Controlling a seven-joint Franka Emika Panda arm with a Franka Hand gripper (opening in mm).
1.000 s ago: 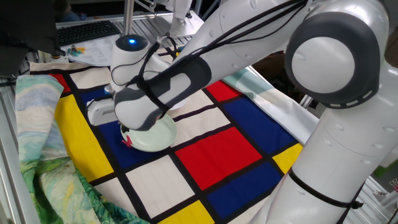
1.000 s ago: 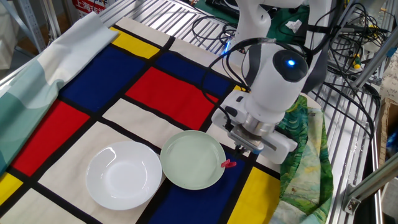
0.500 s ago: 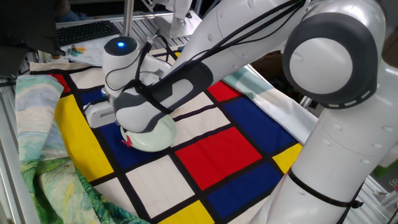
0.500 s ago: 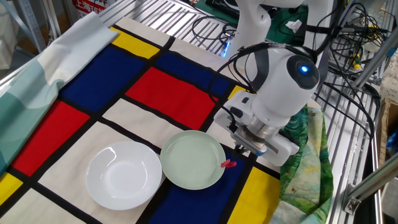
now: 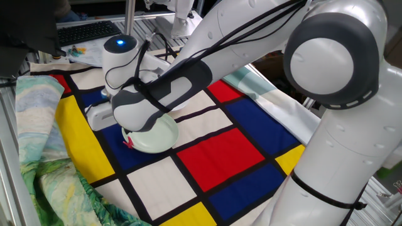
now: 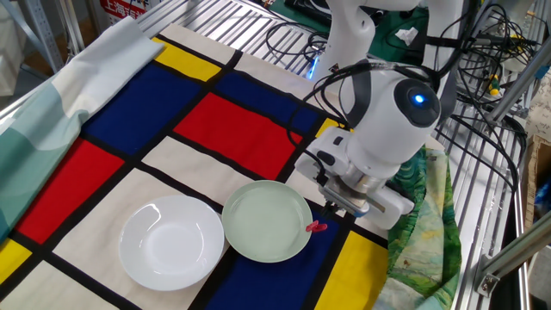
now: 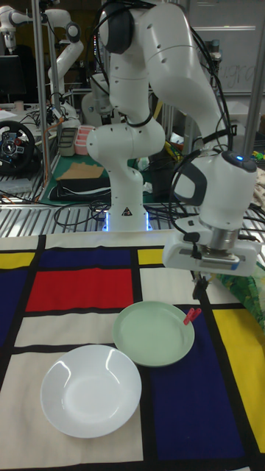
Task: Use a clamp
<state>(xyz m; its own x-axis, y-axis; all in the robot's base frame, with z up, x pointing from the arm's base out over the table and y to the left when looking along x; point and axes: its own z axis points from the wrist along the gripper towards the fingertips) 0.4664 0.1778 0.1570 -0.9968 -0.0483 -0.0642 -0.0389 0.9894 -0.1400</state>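
Observation:
The clamp (image 6: 316,227), a tiny red-pink clip, sits on the rim of the pale green bowl (image 6: 263,226) on the side nearest the arm. It also shows as clamp (image 7: 192,315) and clamp (image 5: 129,142). My gripper (image 6: 338,207) hangs just above and beside it, not touching. In the tall view the gripper (image 7: 202,284) shows a dark finger off-centre under the hand, so it looks closed with nothing held. In one fixed view the forearm hides the fingers, and only the hand (image 5: 100,114) shows.
A white bowl (image 6: 170,243) lies touching the green bowl on the checked cloth (image 6: 232,129). A green patterned cloth (image 6: 424,207) is bunched at the table edge by the arm. A pale cloth (image 6: 52,95) covers the far side, and cables (image 6: 293,34) lie at the robot base.
The wrist has turned and shifted slightly away from the green bowl. The clamp has stayed on the rim, and the bowls have not moved.

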